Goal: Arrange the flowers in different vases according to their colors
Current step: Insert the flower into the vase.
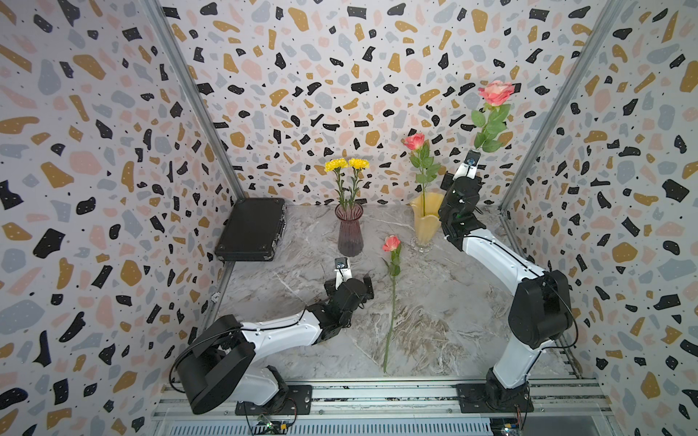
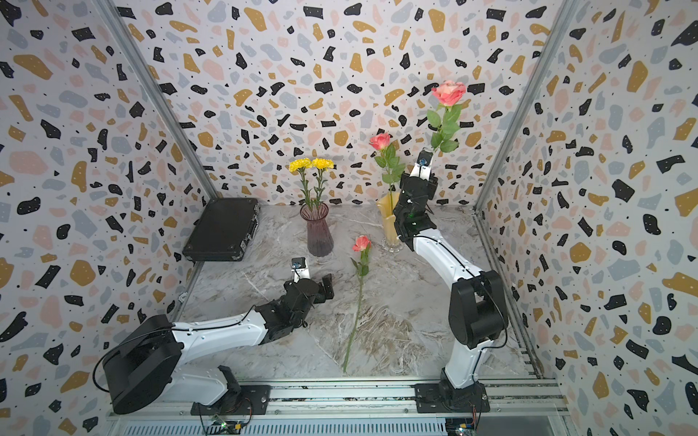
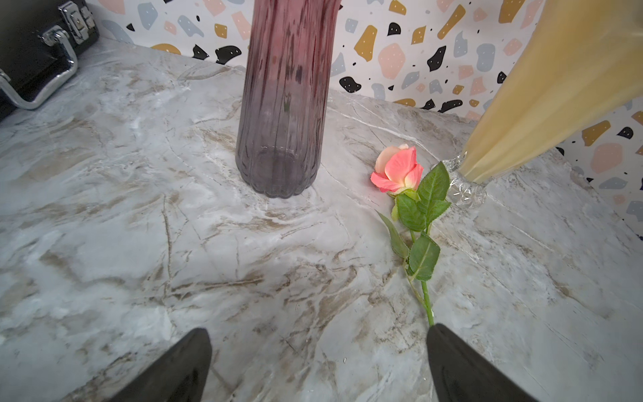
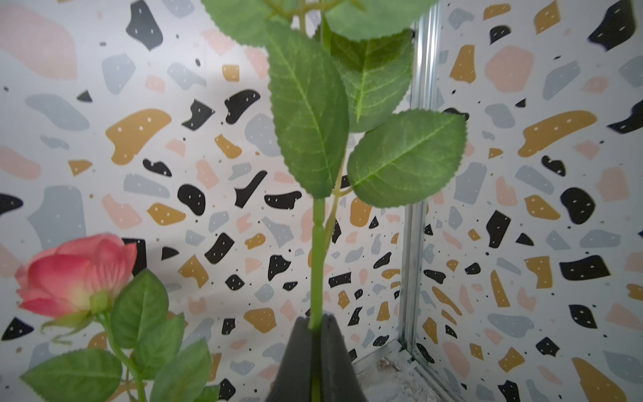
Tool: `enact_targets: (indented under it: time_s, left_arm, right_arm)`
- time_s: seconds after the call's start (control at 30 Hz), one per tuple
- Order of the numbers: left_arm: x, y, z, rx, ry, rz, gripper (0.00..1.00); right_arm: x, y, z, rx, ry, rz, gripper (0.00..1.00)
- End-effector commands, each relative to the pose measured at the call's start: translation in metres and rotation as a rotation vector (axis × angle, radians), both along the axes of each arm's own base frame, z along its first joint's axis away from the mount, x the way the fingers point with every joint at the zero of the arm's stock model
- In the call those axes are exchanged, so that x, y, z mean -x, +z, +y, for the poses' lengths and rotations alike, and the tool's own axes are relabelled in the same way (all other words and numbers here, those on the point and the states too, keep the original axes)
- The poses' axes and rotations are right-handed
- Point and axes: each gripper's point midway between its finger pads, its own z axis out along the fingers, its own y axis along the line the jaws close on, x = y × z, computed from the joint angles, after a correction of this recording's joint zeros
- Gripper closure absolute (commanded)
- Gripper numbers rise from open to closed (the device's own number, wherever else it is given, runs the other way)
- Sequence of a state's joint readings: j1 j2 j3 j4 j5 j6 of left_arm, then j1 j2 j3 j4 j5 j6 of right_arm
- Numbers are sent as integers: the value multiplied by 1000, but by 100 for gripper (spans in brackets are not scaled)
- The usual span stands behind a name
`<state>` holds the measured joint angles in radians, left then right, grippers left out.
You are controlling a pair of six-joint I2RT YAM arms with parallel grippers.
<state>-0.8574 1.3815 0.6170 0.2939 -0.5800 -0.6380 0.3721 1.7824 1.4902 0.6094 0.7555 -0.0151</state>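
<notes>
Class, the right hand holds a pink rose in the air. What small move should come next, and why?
Probably shift the held rose sideways until its stem end hangs over the yellow vase. The right hand is shut on the stem, raised beside that vase, which already holds another pink rose.

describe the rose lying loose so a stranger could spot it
On the marble tabletop, find the purple vase and the yellow vase near the back wall. From the gap between them the loose rose runs toward the front edge, bloom nearest the vases. It alone lies flat; the vase rose and the held rose in the right gripper point upward.
</notes>
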Motion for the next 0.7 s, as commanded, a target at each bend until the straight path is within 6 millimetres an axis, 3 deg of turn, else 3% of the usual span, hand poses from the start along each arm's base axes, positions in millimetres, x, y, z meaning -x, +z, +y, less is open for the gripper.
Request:
enact_targets:
  time_s: [0.0,0.2,0.4,0.67]
  left_arm:
    - [-5,10,-8,0,-27,-8,1]
    - [-4,9,-16,22,-62,5,1]
    - [-4,10,-19,24,-78,8,0]
    - [-3,12,-19,22,-82,6,1]
  right_arm:
    - [-7,-15,10,-22,70,61,99]
    - [-7,-27,7,-1,53,110,88]
    - [-4,-32,7,-7,57,129,63]
    - [4,-23,19,-38,165,153,53]
